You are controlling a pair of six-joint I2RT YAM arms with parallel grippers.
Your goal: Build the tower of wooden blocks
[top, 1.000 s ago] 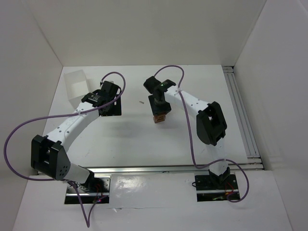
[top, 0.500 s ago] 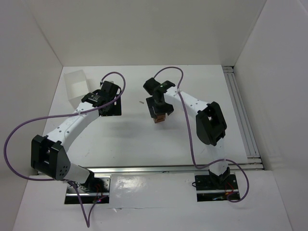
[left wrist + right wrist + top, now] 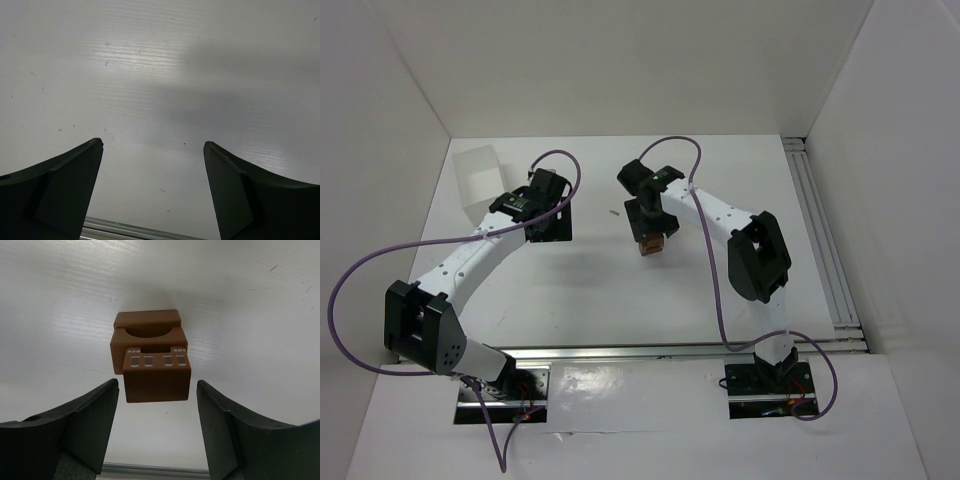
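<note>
Tower [image 3: 150, 355] stands mid-table. L to R: tray [image 3: 475, 182] back-left; L gripper [image 3: 152, 145] near it, jaws wide apart, empty, over bare table [image 3: 150, 65]; R gripper [image 3: 157, 382] above tower, jaws apart either side, not touching.

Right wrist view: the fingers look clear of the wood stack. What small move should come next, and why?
Probably lift the right gripper straight up, without closing. Its jaws stand open, with what looks like a narrow gap on each side of the tower, so nothing seems held. With so little room, a sideways pull could knock it over.
</note>
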